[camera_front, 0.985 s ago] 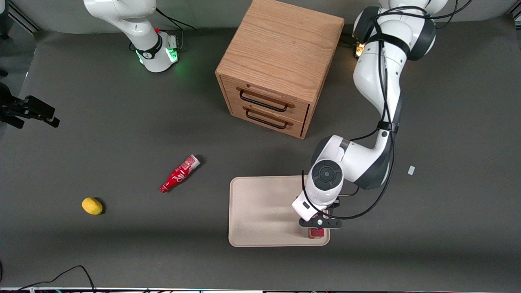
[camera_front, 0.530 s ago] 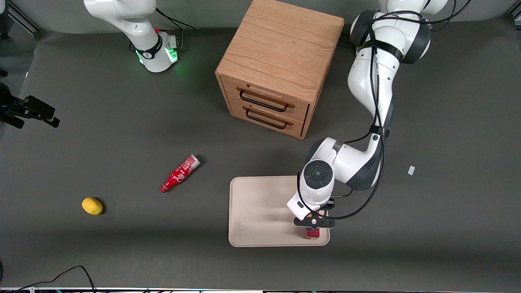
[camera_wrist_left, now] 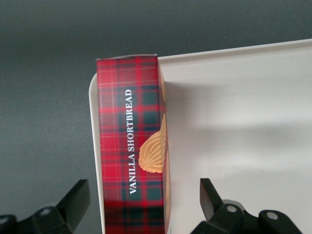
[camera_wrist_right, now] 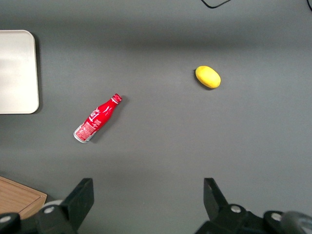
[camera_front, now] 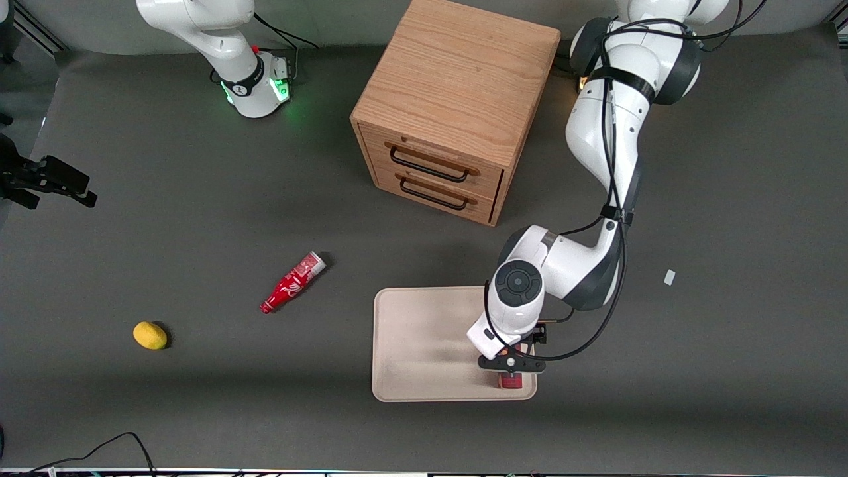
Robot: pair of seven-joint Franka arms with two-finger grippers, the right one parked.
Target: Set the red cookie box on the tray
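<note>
The red cookie box (camera_wrist_left: 129,146), dark red plaid with a golden cookie picture, lies on the cream-beige tray (camera_wrist_left: 234,146) right along its rim, near a corner. In the front view only the box's end (camera_front: 510,381) shows under the wrist, at the tray's (camera_front: 424,344) corner nearest the camera at the working arm's end. My left gripper (camera_wrist_left: 144,187) is open and straddles the box, with a gap between the box and each black finger (camera_wrist_left: 78,195). In the front view the gripper (camera_front: 511,370) hangs just above the box.
A wooden two-drawer cabinet (camera_front: 457,106) stands farther from the camera than the tray. A small red bottle (camera_front: 293,283) and a yellow lemon (camera_front: 150,335) lie toward the parked arm's end. A small white scrap (camera_front: 670,277) lies toward the working arm's end.
The gripper and the box shifted a little toward the parked arm's end over the tray's corner, and the gripper opened, letting go of the box.
</note>
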